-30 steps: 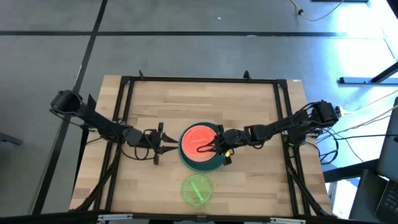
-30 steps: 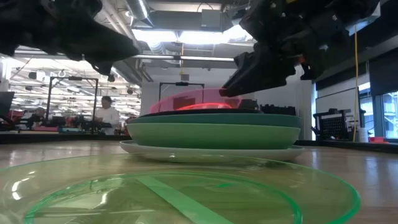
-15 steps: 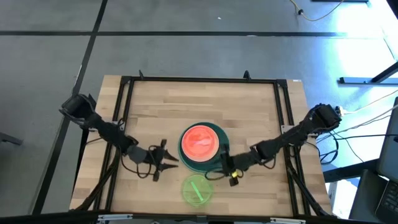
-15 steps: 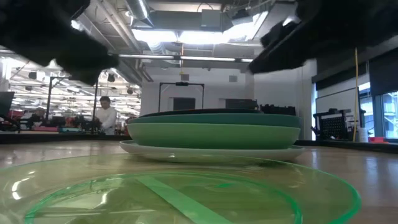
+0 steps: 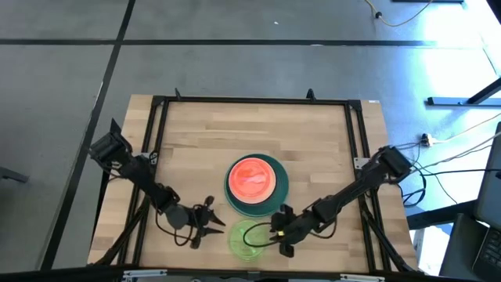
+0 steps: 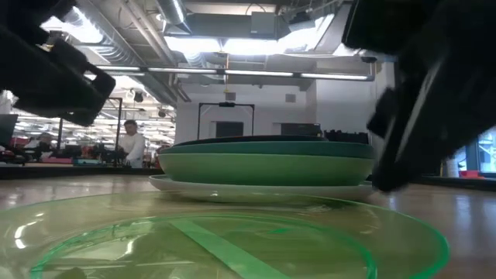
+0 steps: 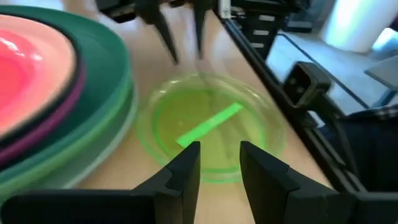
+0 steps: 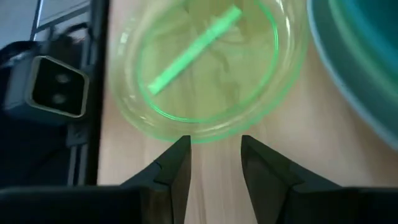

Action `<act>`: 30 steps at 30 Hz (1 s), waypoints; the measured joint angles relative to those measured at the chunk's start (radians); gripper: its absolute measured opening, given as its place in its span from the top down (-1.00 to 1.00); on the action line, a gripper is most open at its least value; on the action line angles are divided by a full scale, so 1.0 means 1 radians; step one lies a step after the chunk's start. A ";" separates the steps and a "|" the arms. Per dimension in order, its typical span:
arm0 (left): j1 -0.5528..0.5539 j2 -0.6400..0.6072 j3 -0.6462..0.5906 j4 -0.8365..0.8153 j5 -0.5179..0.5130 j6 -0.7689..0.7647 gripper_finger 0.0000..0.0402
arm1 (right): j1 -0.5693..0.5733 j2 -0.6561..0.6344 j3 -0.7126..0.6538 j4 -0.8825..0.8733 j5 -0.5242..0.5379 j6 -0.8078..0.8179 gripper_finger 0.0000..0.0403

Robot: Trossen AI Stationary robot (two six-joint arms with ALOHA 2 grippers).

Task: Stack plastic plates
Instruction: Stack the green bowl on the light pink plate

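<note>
A stack of plates (image 5: 277,190) stands mid-table with a pale plate at the bottom, then green and teal ones, and a pink-red plate (image 5: 252,178) on top. In the left wrist view the stack (image 7: 93,93) also shows peach and magenta rims. The small lime plate (image 5: 248,239) lies flat on the table near the near edge, also seen as the lime plate (image 7: 211,127) and the lime plate (image 8: 208,68). My left gripper (image 5: 222,228) is open just left of it. My right gripper (image 5: 273,233) is open just right of it.
The low camera block (image 8: 53,87) sits at the table's near edge beside the lime plate. A black frame rail (image 5: 250,100) runs round the table. Bare wood (image 5: 196,137) lies to the left, right and far side of the stack.
My right gripper has left the pink-red plate and moved from the stack toward the near edge, down to the lime plate's right side. The pink-red plate, tilted up before, now lies flat on the stack. My left gripper has moved nearer to the lime plate.
</note>
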 joint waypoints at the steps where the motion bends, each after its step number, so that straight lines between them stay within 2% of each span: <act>1: -0.004 0.005 0.002 0.003 0.001 -0.007 0.47 | 0.000 0.014 0.000 0.004 0.000 0.033 0.35; 6: -0.029 0.008 0.000 -0.012 -0.005 -0.046 0.47 | -0.015 0.052 0.000 -0.001 -0.008 0.175 0.35; 9: -0.036 0.008 -0.001 -0.018 -0.008 -0.046 0.47 | -0.016 0.052 0.001 0.021 -0.008 0.178 0.35; 16: -0.036 0.008 -0.001 -0.023 -0.017 -0.047 0.47 | -0.016 0.048 0.001 0.037 -0.087 0.225 0.35; 26: -0.035 0.008 -0.001 -0.023 -0.045 -0.071 0.47 | -0.029 0.050 0.001 0.064 0.041 0.291 0.35; 30: -0.035 0.008 -0.001 -0.023 -0.044 -0.076 0.47 | -0.035 0.064 0.001 0.079 0.044 0.306 0.35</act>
